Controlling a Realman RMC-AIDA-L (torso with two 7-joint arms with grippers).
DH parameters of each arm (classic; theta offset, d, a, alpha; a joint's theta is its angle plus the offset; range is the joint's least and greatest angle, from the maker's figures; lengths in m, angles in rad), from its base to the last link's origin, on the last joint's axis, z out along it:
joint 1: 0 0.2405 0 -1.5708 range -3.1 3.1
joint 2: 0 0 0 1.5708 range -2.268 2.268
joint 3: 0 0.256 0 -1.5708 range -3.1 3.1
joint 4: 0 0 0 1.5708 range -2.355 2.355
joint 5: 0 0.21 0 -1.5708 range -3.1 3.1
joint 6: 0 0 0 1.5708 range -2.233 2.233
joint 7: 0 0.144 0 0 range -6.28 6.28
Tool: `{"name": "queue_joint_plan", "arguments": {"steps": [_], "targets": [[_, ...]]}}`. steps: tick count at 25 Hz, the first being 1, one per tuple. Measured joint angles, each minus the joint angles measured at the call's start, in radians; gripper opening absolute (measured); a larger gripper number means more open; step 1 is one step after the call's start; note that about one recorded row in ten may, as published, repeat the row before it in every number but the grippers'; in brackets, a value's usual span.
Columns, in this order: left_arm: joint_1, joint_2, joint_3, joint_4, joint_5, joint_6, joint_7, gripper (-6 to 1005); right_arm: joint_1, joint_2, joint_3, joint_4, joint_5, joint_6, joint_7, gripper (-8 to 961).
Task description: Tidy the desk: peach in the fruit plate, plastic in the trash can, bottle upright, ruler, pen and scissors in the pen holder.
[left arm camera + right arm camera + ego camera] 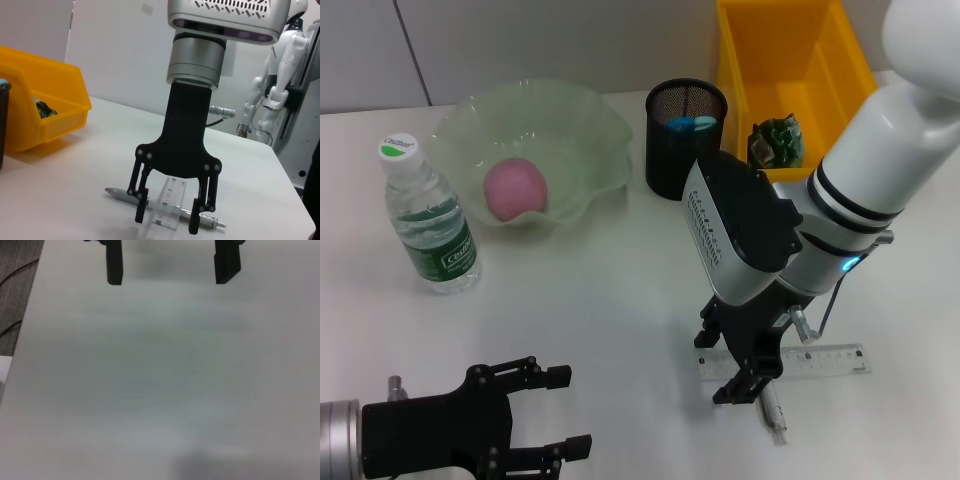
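Low in the right half of the head view, the ruler [820, 359] lies flat on the desk [620, 330] with the pen [773, 412] crossing it, so both are the items not yet put away. The right gripper [752, 374] hangs straight over their crossing, fingers spread wide and empty, tips pointing down on either side of the ruler; the left wrist view shows the same, with the ruler [167, 204] and pen [165, 206] between the two fingers [142, 206]. That stance suits a pinch from above, though a thin flat ruler looks hard to lift and the pen under it may get in the way.

Further up, the pen holder [685, 138] already has blue scissors [688, 124] in it, and the trash can [790, 80] beside it holds a crumpled wrapper [776, 143]. At upper left the peach [515, 189] sits in the plate [595, 125], and the bottle [428, 220] stands upright near it. The left gripper [545, 415] rests at lower left, open and empty, well apart from everything.
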Motion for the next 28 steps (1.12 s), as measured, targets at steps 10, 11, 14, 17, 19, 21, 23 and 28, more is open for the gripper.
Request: {"name": "queue_joint_plan", "arguments": {"steps": [10, 11, 14, 17, 19, 21, 23, 28], "targets": [[0.000, 0.000, -0.002, 0.000, -0.002, 0.002, 0.000, 797, 0.004, 0.000, 0.000, 0.016, -0.004, 0.011, 0.001, 562], [0.000, 0.000, -0.002, 0.000, -0.002, 0.002, 0.000, 797, 0.004, 0.000, 0.000, 0.018, -0.004, 0.014, 0.001, 561], [0.000, 0.001, -0.002, 0.000, -0.002, 0.003, 0.000, 797, 0.004, 0.000, 0.000, 0.019, -0.004, 0.015, 0.002, 559], [0.000, 0.001, -0.002, -0.001, -0.007, 0.005, 0.000, 797, 0.006, 0.000, 0.000, 0.019, -0.004, 0.015, 0.007, 493], [0.000, 0.001, -0.002, -0.001, -0.009, 0.006, 0.000, 797, 0.006, 0.000, 0.000, 0.017, -0.004, 0.015, 0.009, 428], [0.000, 0.001, -0.002, -0.001, -0.011, 0.008, 0.000, 797, 0.006, 0.000, 0.004, 0.012, -0.002, 0.013, 0.011, 392], [0.000, 0.002, -0.002, -0.001, -0.012, 0.012, -0.001, 797, 0.006, -0.001, 0.015, 0.002, 0.001, 0.005, 0.012, 387], [0.000, 0.003, -0.002, 0.001, -0.013, 0.019, -0.006, 797, 0.006, -0.007, 0.124, -0.044, 0.036, -0.057, 0.004, 378]]}}
